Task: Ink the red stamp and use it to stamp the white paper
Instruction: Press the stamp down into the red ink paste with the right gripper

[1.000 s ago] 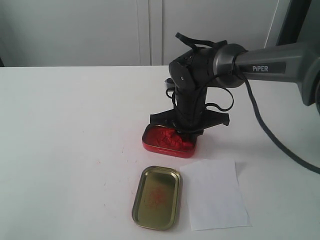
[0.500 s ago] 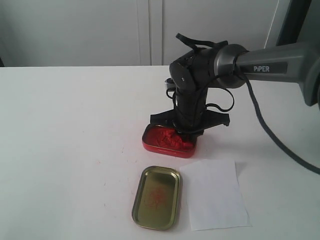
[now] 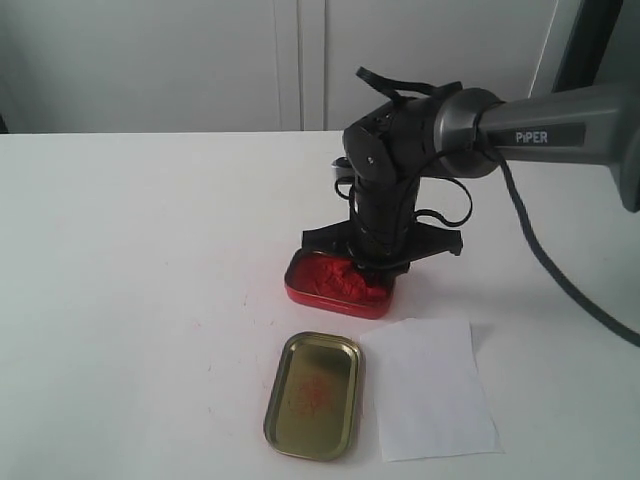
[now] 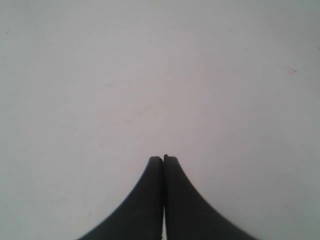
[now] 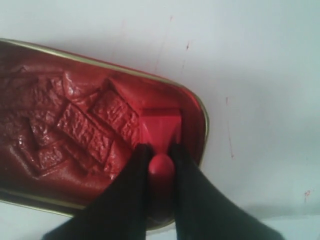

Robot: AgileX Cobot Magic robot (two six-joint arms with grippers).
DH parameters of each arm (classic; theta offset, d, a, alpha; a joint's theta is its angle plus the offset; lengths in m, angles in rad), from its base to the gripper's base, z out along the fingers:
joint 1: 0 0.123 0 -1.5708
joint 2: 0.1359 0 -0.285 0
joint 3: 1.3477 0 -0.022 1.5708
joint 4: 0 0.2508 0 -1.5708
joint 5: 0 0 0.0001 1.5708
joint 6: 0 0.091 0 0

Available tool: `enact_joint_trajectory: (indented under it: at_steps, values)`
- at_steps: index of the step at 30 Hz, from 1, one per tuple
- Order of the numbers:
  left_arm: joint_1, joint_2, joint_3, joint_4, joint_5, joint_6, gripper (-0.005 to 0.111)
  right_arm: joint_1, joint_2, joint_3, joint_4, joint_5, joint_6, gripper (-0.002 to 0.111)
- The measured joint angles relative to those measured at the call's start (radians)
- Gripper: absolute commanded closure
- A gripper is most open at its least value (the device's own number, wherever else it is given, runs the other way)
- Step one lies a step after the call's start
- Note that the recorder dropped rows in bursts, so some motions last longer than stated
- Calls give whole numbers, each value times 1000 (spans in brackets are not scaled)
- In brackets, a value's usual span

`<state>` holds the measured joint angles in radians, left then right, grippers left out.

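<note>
While the left pincer [image 4: 163, 159] rests closed and empty, the right pincer [image 5: 160, 150] grips the red stamp [image 5: 161, 125] by its handle, pressed in the ink tin [image 3: 330, 288]; sticky paste [image 5: 75, 125] might twist it loose before reaching the paper [image 3: 430, 400] nearby.

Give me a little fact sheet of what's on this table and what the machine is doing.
Right arm: reaches down over the red tin of ink paste
Right jaws: shut on the red stamp, gripping its handle
Stamp: base down on the paste, near one end of the tin
Left jaws: shut, empty, above the table
Gold lid: open side up, red smears inside, beside the white paper
Paper: blank, no mark visible
</note>
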<state>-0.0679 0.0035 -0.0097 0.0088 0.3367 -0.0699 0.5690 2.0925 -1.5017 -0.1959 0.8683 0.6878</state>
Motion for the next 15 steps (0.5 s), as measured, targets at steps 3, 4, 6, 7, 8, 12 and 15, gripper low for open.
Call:
enact_joint_trajectory:
  at_steps: [3,4,6,7,8,12,15]
  values:
    - [0,0,0,0,0,0,107,0,-6,2,0,11,2,108]
    - [0,0,0,0,0,0,107,0,-10,6,0,11,2,108]
    - [0,0,0,0,0,0,107,0,-16,8,0,11,4,108]
    - [0,0,0,0,0,0,107,0,-21,8,0,11,4,108]
    - [0,0,0,0,0,0,107,0,-23,8,0,11,6,108]
    - [0,0,0,0,0,0,107,0,-35,8,0,7,10,108]
    - [0,0,0,0,0,0,107,0,-44,8,0,3,10,108]
